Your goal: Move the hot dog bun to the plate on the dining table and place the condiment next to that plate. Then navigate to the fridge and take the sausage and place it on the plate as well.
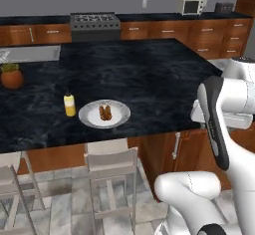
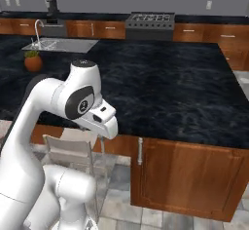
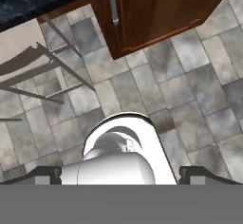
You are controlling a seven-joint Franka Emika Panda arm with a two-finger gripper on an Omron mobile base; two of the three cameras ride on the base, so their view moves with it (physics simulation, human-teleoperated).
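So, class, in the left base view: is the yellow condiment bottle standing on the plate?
No. The condiment stands on the dining table just left of the plate, off its rim.

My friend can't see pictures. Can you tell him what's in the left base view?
A bun lies on a round plate on the black dining table, with a yellow condiment bottle standing just left of the plate. The white robot arm rises at the right, and pale stools stand below.

Upper centre of the left base view: a stove (image 1: 94, 22) set in the wall bench (image 1: 164, 30), with a microwave (image 1: 191, 4) at upper right. Left edge: a potted plant (image 1: 11, 75) and sink (image 1: 30, 54). Bottom: pale stools (image 1: 110, 167) on grey floor tiles (image 3: 190, 76).
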